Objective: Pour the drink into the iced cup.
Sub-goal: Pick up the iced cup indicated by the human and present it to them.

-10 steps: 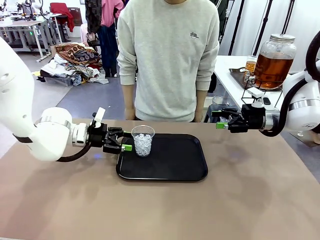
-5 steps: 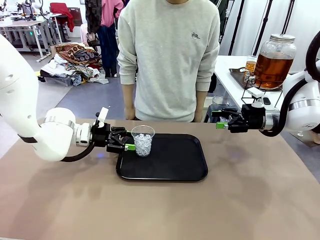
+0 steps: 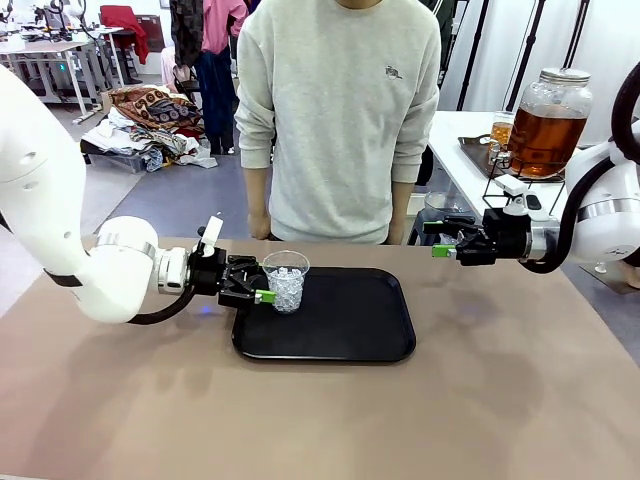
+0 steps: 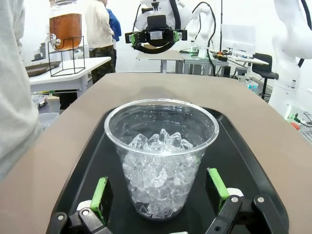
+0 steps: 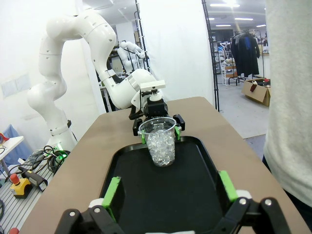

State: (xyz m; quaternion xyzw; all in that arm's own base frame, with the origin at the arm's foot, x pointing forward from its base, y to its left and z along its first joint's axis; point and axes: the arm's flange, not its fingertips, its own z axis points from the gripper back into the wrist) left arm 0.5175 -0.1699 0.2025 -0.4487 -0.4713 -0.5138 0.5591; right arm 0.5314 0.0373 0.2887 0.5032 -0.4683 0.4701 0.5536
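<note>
From the front: left gripper (image 3: 264, 284) low at the left end of the black tray (image 3: 340, 345), fingers spread around the iced cup (image 3: 286, 282), one green pad (image 3: 265, 296) in front of it and the other behind; cannot tell here whether the pads touch it. Cup upright on the tray's left part, partly filled with ice. Right gripper (image 3: 433, 239) held above the brown table (image 3: 480, 400), right of the tray and well apart from the cup, fingers parted with nothing between them. Amber drink (image 3: 543, 140) inside a lidded glass jar (image 3: 563, 92) on a white side table (image 3: 455, 135) behind the right arm, well apart from both grippers. A person (image 3: 335, 110) in a grey sweatshirt at the far edge. From the left wrist: settles that doubt, with the cup centred between the two pads and a strip of black tray showing on each side, so not yet clamped; right gripper facing across the table, jar at upper left. From the right wrist: own fingers wide apart over the tray's near end, empty; cup farther along the tray, the left gripper's pads flanking it.
</note>
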